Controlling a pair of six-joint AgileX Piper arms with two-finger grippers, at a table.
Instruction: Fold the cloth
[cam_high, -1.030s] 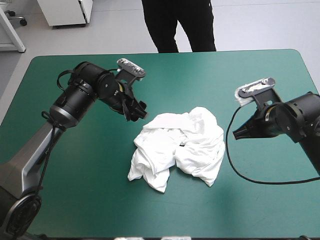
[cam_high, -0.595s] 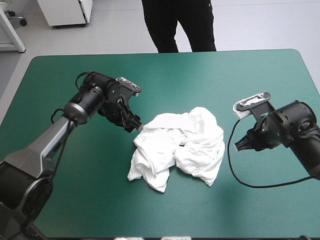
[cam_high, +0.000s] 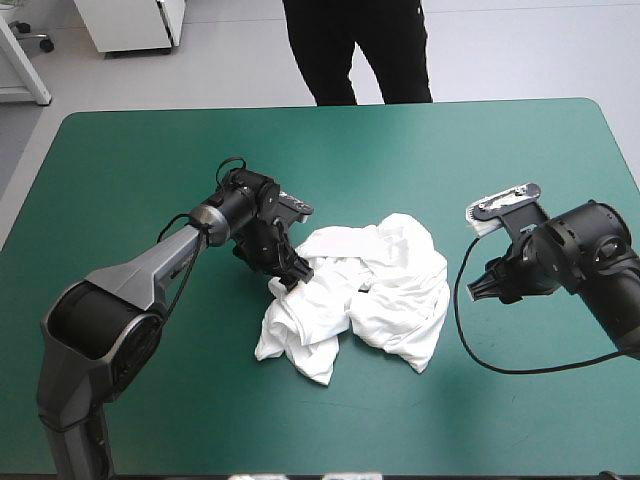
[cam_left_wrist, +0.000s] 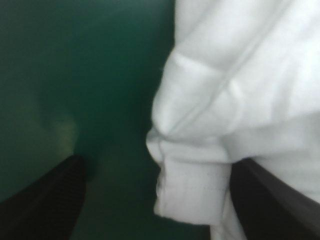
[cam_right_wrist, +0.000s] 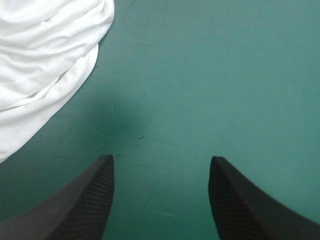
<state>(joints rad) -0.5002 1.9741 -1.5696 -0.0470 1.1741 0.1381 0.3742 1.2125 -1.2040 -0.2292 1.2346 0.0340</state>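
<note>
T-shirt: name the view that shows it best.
High view: the whole T-shirt lies crumpled on the table. Left wrist view shows only a hem fold between the open left pincer; right wrist view, an edge diagonally ahead of the open right pincer.

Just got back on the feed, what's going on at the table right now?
The white T-shirt lies in a crumpled heap mid-table, not yet folded. The left gripper is down at the heap's left side, fingers open with a fold of cloth between them, not pinched yet. The right gripper hovers open over bare table on the shirt's right side, not touching it.
</note>
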